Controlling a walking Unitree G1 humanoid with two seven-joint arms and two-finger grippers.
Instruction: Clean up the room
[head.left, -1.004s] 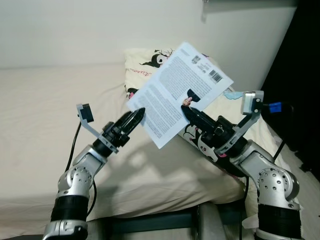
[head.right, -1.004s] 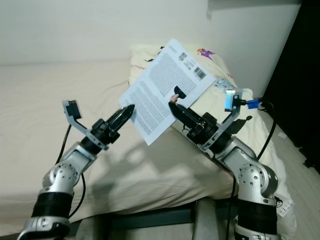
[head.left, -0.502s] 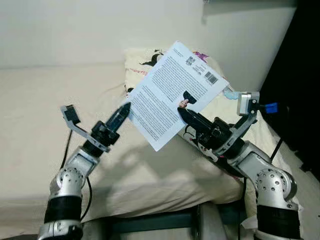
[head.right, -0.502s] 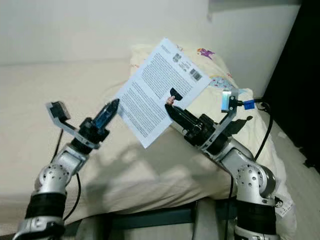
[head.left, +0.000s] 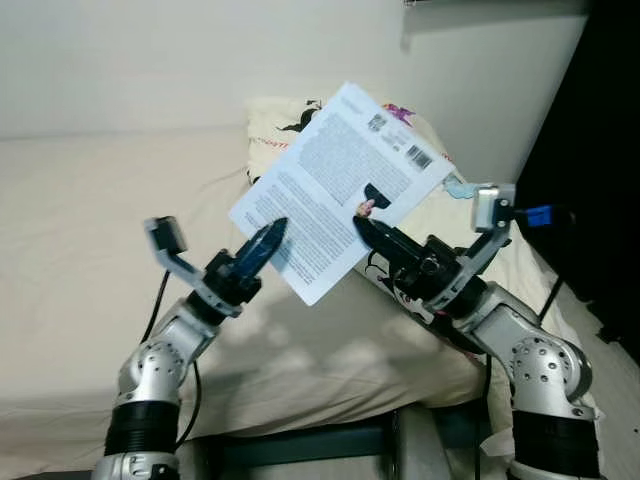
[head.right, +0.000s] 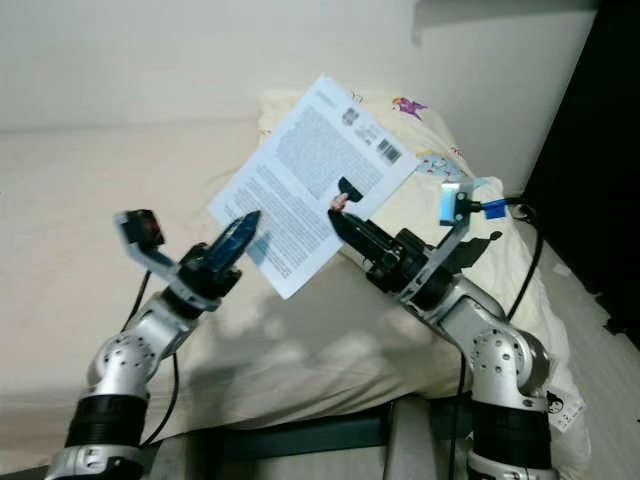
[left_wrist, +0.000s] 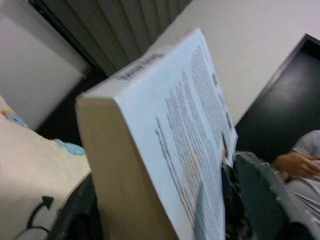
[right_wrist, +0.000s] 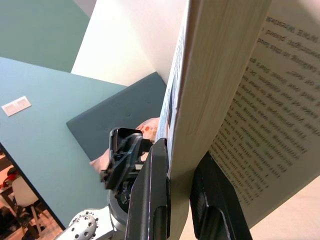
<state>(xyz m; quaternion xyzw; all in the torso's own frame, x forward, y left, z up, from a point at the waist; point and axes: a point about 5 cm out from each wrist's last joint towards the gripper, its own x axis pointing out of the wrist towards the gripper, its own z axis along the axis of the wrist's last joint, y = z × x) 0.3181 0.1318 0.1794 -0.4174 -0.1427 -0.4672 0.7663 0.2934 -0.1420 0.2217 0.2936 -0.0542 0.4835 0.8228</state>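
Left gripper (head.left: 268, 238): black fingers spread open, tips at the book's lower left edge | Book (head.left: 335, 187): thick white paperback, back cover dense with print and a barcode, held tilted above the cream bed (head.left: 80, 230) | Right gripper (head.left: 368, 224): pinching the book's lower edge | Pillow (head.left: 275, 125): cream, cartoon-printed, behind the book.

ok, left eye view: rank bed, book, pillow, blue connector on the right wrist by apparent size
1. bed
2. book, held up near the camera, so it may look oversized
3. pillow, mostly hidden behind the book, so unsure against it
4. blue connector
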